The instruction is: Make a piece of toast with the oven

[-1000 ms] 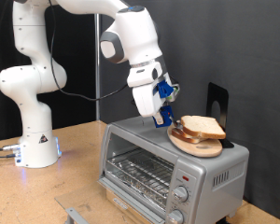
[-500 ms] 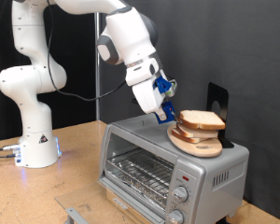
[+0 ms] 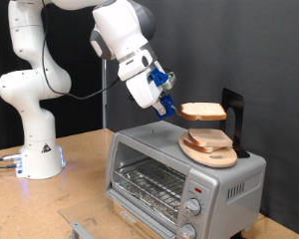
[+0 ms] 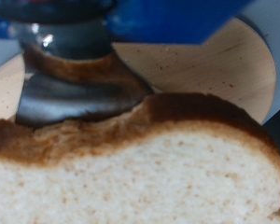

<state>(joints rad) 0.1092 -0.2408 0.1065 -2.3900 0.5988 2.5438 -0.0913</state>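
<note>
My gripper (image 3: pixel 176 111) is shut on the edge of the piece of toast (image 3: pixel 204 112), a pale slice with a brown crust, and holds it level in the air. It hangs a little above the round wooden plate (image 3: pixel 209 151), which rests on top of the silver oven (image 3: pixel 179 179). The oven's wire rack (image 3: pixel 148 183) shows at its front and its knobs (image 3: pixel 194 207) sit at the exterior view's right. In the wrist view the toast (image 4: pixel 149 168) fills the near half, a dark finger (image 4: pixel 75 89) presses on its crust, and the plate (image 4: pixel 229 65) lies beyond.
A black stand (image 3: pixel 235 119) rises behind the plate on the oven top. The arm's white base (image 3: pixel 35 149) stands on the wooden table (image 3: pixel 60 204) at the exterior view's left. A small grey metal piece (image 3: pixel 82 230) lies near the table's front edge.
The gripper has taken the toast off the plate, lifted it, and swung up and towards the exterior view's left. The plate has stayed on the oven.
</note>
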